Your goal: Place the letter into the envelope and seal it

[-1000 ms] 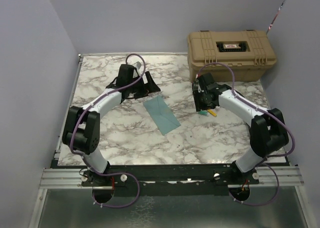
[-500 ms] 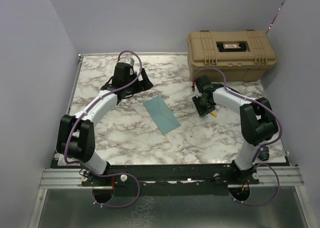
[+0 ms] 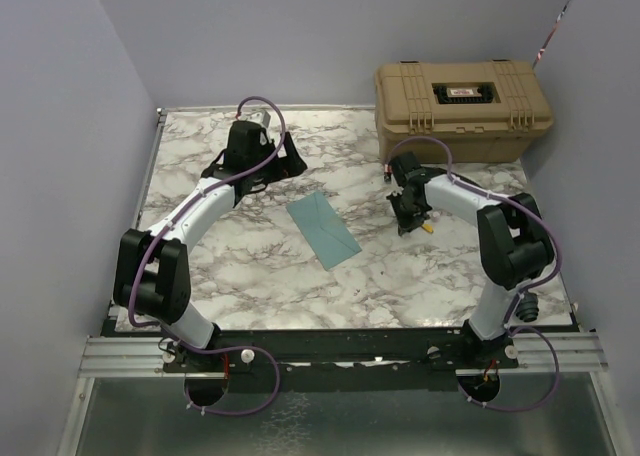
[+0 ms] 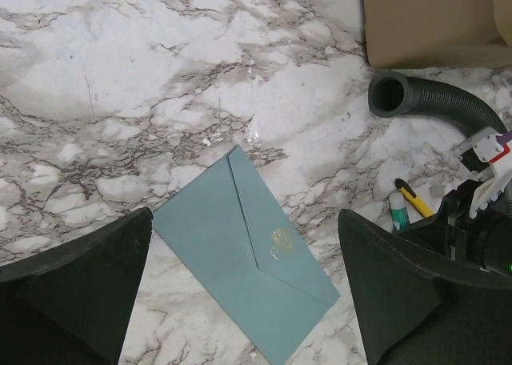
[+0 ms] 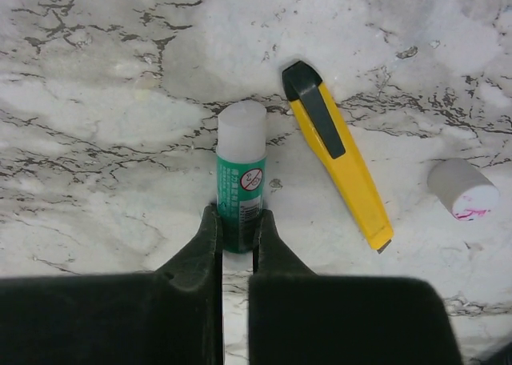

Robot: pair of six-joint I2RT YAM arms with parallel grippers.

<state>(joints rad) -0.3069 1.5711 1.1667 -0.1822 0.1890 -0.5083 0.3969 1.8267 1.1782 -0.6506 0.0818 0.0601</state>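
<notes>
A white marble-patterned table [image 3: 250,266] with grey veining carries a handful of desk items. Near its middle a teal envelope [image 4: 248,257] lies flat and diagonal, back side up, its pointed flap folded down with a small gold mark at the tip. To the right of it, well apart, a green glue stick [image 5: 241,177] with a whitish cap lies on its side. Just beside the stick, not touching it, rests a yellow cutter [image 5: 336,153] with a black slider, and beyond that a small white cap [image 5: 462,190] smeared pink at one end. A closed tan hard case [image 3: 462,101] stands at the far right corner.
</notes>
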